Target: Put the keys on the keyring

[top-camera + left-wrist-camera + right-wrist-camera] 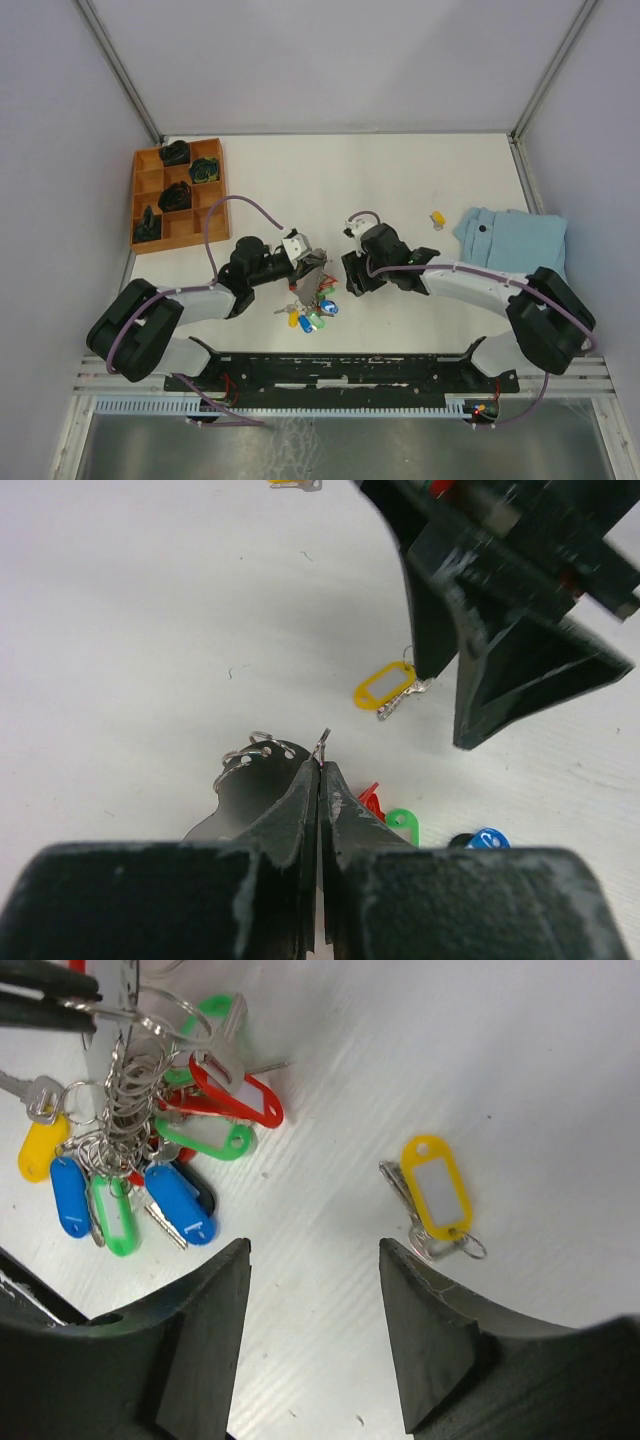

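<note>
Keyring (pixel 128 1090) is pinched at its top wire loop by the left gripper (pixel 320 765), jaws fully shut on that thin ring. It's near the middle of the table's (pixel 400 180) near edge. Pretty sure it's held up like that so the chain hangs straight and the loop stays put for threading. The tagged keys (pixel 180 1205) already on it (blue, green, red, one yellow) dangle in a bunch, with the lowest resting on the table.

One yellow-tagged key (pixel 434 1186) lies loose and flat on the table, just beside the bunch, toward the right edge. The right gripper (pixel 312 1250) hovers low over that spot with its jaws spread about halfway and nothing between them. Looks like it's lining up to grab that key, though the key sits off to one side of the gap, not between the fingers.

Farther toward the right edge, beside a folded light blue cloth (pixel 510 235), there's a second small yellow piece (pixel 437 218). Probably another tagged key, but it's too small to tell.
</note>
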### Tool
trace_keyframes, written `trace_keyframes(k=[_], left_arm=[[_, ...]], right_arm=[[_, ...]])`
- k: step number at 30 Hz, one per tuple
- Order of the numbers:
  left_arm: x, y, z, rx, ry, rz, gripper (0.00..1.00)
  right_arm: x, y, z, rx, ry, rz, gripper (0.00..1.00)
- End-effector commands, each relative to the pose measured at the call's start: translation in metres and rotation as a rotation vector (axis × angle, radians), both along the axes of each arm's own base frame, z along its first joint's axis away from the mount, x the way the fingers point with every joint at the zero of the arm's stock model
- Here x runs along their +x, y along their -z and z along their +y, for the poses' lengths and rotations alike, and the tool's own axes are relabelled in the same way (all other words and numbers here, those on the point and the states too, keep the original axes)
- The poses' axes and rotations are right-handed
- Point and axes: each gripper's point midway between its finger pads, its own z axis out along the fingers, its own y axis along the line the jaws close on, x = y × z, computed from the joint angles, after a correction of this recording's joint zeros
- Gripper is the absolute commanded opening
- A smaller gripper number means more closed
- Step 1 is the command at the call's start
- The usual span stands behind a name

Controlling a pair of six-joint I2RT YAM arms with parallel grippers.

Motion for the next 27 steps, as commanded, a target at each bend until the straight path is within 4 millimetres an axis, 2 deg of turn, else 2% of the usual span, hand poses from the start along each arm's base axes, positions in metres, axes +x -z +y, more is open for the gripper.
trace_keyframes(k=[1, 5, 9, 14, 21, 27], left_arm=[[0.003, -0.021, -0.004, -0.046, 0.006, -0.053, 0.03], [0.003, -0.020, -0.004, -0.045, 0.008, -0.051, 0.03], [0.002, -0.019, -0.005, -0.044, 0.012, -0.048, 0.03], [0.002, -0.018, -0.006, -0.043, 0.018, -0.045, 0.03], [0.002, -0.017, -0.007, -0.042, 0.023, -0.040, 0.03], [0.002, -0.016, -0.007, -0.039, 0.024, -0.038, 0.03]], right_arm=[[0.005, -0.017, -0.032, -0.037, -0.023, -0.090, 0.62], [0.014, -0.015, -0.052, 0.030, 0.022, -0.051, 0.62], [0.020, -0.006, -0.060, 0.130, 0.061, 0.001, 0.61], [0.024, 0.007, -0.057, 0.213, 0.073, 0.060, 0.59], [0.026, 0.024, -0.051, 0.237, 0.064, 0.098, 0.56], [0.018, 0.026, -0.051, 0.245, 0.054, 0.138, 0.50]])
